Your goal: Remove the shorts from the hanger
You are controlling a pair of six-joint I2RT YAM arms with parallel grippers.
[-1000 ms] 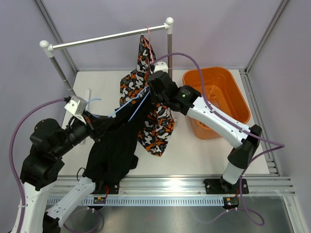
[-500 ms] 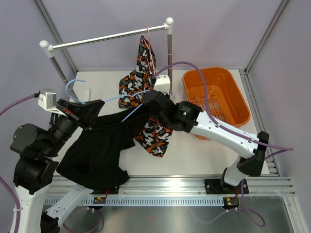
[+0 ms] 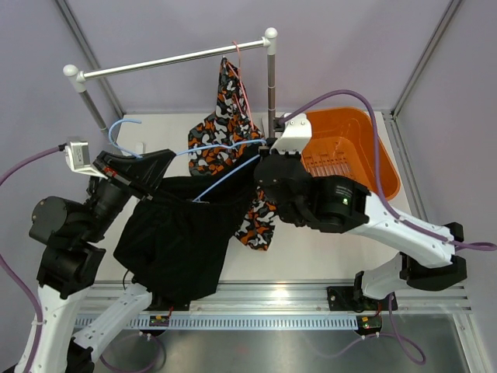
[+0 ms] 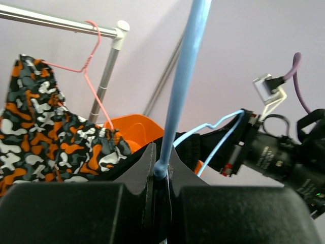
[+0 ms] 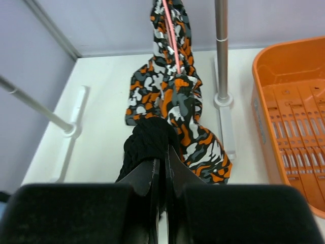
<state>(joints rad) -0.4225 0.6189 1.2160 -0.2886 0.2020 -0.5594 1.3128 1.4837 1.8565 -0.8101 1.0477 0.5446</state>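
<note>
Black shorts [image 3: 175,233] slung from blue hanger [image 4: 180,86]
Left gripper [image 4: 160,173] pinches the hanger; right gripper [image 5: 161,168] pinches the shorts

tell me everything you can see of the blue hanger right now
The blue hanger is thin light-blue wire, off the rail. The left gripper is shut on the wire, and the hook curls free beyond it. The rest runs right toward the right gripper, which pinches the black shorts that hang from the hanger.
</note>
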